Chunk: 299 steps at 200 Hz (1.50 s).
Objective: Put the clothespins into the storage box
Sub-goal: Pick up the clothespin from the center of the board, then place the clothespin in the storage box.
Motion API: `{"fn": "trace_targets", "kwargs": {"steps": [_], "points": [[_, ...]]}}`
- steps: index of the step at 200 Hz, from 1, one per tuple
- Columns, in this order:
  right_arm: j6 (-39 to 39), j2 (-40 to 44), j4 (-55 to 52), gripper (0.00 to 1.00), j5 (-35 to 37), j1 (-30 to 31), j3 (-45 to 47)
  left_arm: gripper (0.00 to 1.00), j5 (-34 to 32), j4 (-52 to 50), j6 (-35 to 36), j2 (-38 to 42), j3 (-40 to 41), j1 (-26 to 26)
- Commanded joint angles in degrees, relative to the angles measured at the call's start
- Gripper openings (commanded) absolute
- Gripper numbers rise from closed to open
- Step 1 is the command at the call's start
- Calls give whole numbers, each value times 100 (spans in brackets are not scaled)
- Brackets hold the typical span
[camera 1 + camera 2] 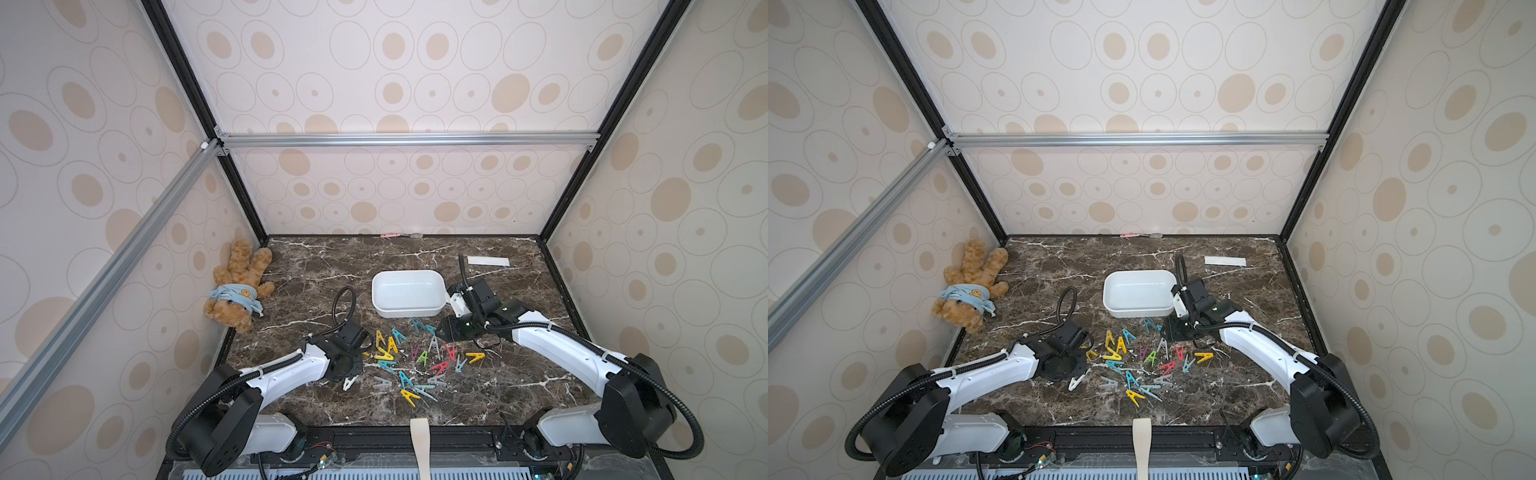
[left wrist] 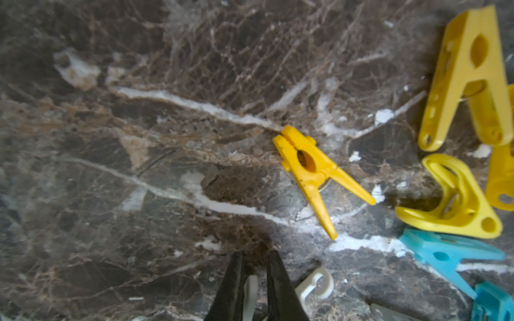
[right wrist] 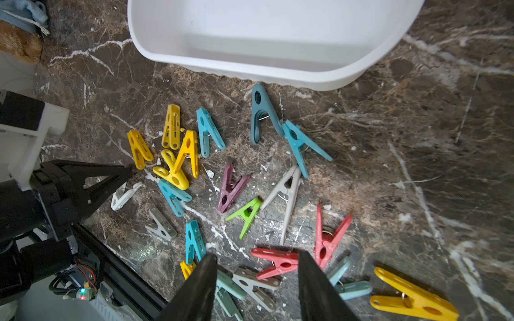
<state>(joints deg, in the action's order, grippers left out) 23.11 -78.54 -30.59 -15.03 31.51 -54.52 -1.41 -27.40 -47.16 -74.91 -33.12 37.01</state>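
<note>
Fingers (image 2: 230, 286) of the left gripper (image 2: 256, 257) stand nearly together with a strip of white peg (image 3: 125, 194) between them. The wrist view is blurred there, so this looks like a grip on that peg rather than a sure one. The peg lies at the lower left edge of the pile, low on the table (image 1: 311, 282).

The other pegs (image 1: 422, 357) lie scattered flat in the lower centre of both top views, just below the box (image 1: 409, 311), which holds none yet. The nearest teal ones are just beside its front wall.

They should handle as light, stiff, smooth plastic with a spring at the waist, so they are likely to skid on the marble or swivel if pinched off-centre. The best hold is probably across the flat sides near the spring. A squeeze on the splayed legs would only open the peg.

The right gripper (image 3: 256, 254) holds nothing, its fingers set well apart above a red peg (image 3: 278, 262) at the pile's right side.

The left arm reaches in from the lower left, forearm low and stretched toward the centre, wrist bent so the gripper points down. The right arm comes from the lower right, forearm rising toward the box's right end, wrist folded down over the pile. A bear (image 1: 239, 286) lies well apart at centre left.
</note>
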Motion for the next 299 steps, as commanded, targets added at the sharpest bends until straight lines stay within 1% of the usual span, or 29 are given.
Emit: {"fn": "trace_targets", "kwargs": {"steps": [1, 26, 43, 60, 90, 111, 118, 129, 160, 193, 225, 248, 274, 299], "points": [[0, 89, 5, 50, 15, 23, 71, 20, 46, -341, -56, -111, 37, 16], [-17, 163, 64, 50, 44, 23, 138, 27, -81, -597, -44, -15, -65, 16], [-9, 191, 114, 50, 37, 22, 208, 29, -50, -639, -76, 11, -63, 16], [-9, 221, 145, 50, 13, 22, 265, 29, 35, -669, -110, 22, -18, 25], [-34, 276, 202, 49, 17, 23, 337, 25, 53, -781, -128, 110, -44, 34], [-42, 293, 236, 49, 17, 22, 355, 20, 53, -852, -134, 86, -95, 34], [-41, 309, 254, 47, 17, 22, 363, 19, 53, -873, -134, 70, -111, 33], [-44, 313, 281, 44, 4, 22, 387, 16, 62, -889, -127, 68, -122, 41], [-61, 370, 334, 43, 51, 22, 449, 6, 19, -890, -124, -14, -223, 34], [-137, 392, 309, 43, 112, 22, 353, 1, -37, -965, -66, -121, -458, 34], [-207, 419, 239, 43, 249, 22, 202, 0, -295, -1383, 223, -114, -1115, -39], [-204, 445, 175, 42, 314, 22, 57, 0, -189, -1488, 501, -170, -1736, -215], [-150, 489, 180, 43, 407, 22, -103, 0, 164, -1154, 850, -411, -2602, -452], [-135, 498, 95, 43, 466, 14, -295, 0, 409, -669, 1253, -1004, -3474, -596]]}}
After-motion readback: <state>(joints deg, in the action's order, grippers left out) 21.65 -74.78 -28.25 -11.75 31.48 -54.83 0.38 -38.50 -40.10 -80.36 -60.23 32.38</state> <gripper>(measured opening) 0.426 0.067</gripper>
